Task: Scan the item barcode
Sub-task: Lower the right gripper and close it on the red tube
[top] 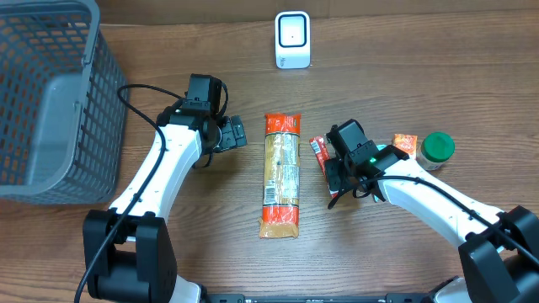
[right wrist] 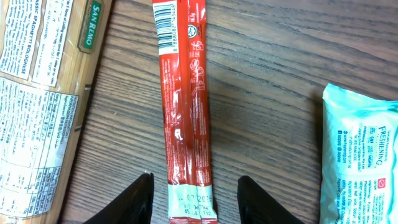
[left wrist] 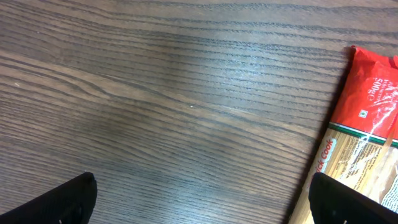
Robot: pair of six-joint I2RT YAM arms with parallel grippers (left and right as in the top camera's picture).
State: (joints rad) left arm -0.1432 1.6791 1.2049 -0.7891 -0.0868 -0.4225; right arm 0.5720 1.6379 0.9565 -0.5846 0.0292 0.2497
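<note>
A white barcode scanner stands at the back of the table. Just right of a long spaghetti packet lies a thin red stick sachet, its barcode at the far end. My right gripper is open low over the sachet's near end. A finger stands on each side with a gap to the sachet. My left gripper is open over bare wood just left of the spaghetti packet's red end, holding nothing.
A grey mesh basket fills the left side of the table. A teal wipes pack lies right of the sachet. Beyond it are an orange packet and a green-lidded jar.
</note>
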